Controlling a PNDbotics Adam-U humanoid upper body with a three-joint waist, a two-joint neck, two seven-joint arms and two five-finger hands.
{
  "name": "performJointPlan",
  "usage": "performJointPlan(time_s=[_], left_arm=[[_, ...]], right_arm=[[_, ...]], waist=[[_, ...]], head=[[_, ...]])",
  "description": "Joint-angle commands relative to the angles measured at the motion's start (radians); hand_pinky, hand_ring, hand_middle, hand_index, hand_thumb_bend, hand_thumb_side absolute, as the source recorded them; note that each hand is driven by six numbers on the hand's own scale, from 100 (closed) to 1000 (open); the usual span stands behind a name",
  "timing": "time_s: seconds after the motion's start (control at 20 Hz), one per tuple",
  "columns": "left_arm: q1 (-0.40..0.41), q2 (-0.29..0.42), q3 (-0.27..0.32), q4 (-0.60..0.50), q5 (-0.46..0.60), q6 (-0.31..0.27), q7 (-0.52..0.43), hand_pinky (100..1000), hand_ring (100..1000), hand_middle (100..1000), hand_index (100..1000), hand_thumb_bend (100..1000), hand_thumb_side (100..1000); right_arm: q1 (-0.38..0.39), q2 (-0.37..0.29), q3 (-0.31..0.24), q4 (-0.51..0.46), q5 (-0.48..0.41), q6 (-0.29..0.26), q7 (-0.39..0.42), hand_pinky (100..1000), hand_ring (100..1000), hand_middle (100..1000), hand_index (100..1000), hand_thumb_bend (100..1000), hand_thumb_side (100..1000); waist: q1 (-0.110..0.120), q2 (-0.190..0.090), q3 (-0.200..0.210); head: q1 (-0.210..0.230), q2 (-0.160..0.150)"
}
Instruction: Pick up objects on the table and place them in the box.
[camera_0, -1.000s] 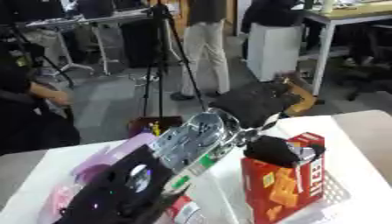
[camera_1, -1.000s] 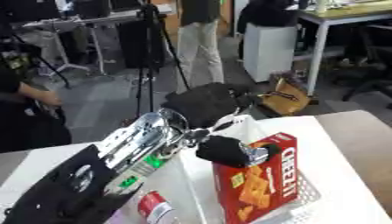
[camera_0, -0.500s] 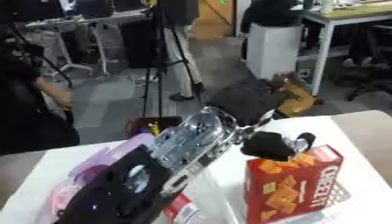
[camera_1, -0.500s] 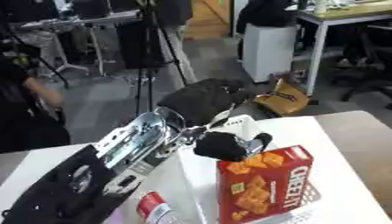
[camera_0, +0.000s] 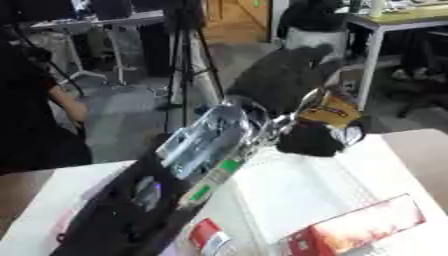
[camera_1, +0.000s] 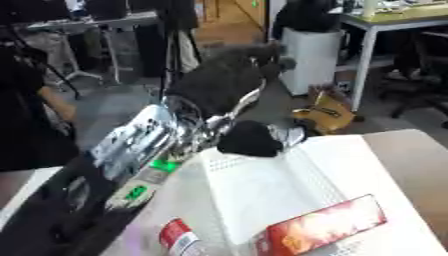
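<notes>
Cracker box now lies flat in the white box, released and clear of the left hand, whose fingers' state I cannot tell, so that item's delivered

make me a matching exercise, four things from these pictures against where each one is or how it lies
Things:
1. cracker box
2. can
3. left robot hand
4. white basket

Places or states:
A. raised over the far edge of the basket, above the floor behind the table
B. lying flat in the basket, at its near right
C. on the table, holding the box
D. red and white, at the basket's near left corner

Pairs: 1-B, 2-D, 3-A, 4-C
</notes>
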Motion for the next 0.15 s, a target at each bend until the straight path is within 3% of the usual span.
performJointPlan(time_s=[0.05,0.15], left_arm=[[-0.050,0.069,0.082,-0.084,-0.004,0.000,0.048,940,954,1000,1000,399,832],[-0.038,0.113,0.129,-0.132,0.015,0.010,0.077,935,946,1000,1000,378,846]], right_arm=[[0.002,-0.026,-0.012,-0.019,0.020,-0.044,-0.055,686,623,556,565,100,697],[0.004,-0.027,-0.014,-0.019,0.028,-0.042,-0.065,686,623,556,565,100,697]], waist=[[-0.010,-0.020,0.015],[-0.011,-0.021,0.025]], head=[[-0.010,0.022],[-0.012,0.028]])
